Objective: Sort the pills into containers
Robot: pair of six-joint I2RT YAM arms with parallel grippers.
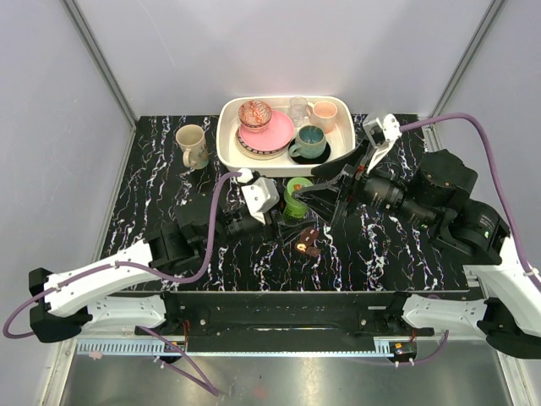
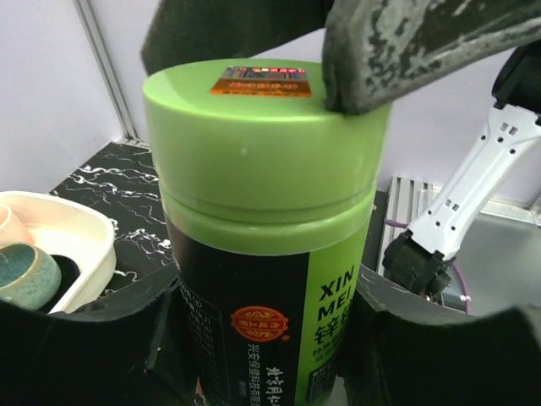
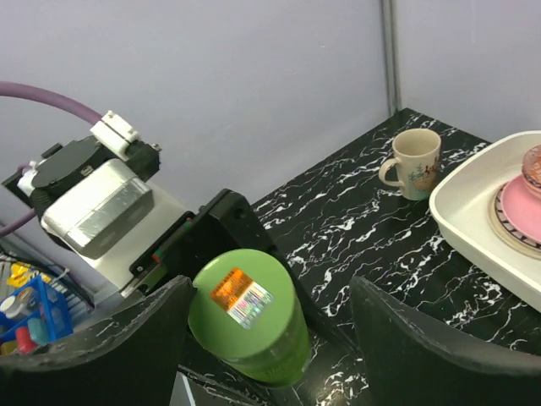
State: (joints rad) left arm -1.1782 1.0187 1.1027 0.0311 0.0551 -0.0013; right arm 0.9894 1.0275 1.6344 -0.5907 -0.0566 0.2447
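Observation:
A green pill bottle [image 1: 297, 197] with a green lid is held upright in the air over the table's middle. My left gripper [image 1: 283, 209] is shut on its body; in the left wrist view the bottle [image 2: 262, 254] fills the space between both fingers [image 2: 76, 338]. My right gripper [image 1: 325, 199] is open above the lid. In the right wrist view the lid [image 3: 241, 304] lies between the spread fingers, close to the left finger [image 3: 101, 347] and well apart from the right one. The small dark-brown pill case [image 1: 308, 242] lies on the table just in front of the bottle. No loose pills show clearly.
A white tray [image 1: 226, 148] of crockery stands at the back, also in the right wrist view [image 3: 473, 211]. A beige mug [image 1: 192, 145] stands left of it, also in the right wrist view [image 3: 414, 161]. The table is black marble-patterned.

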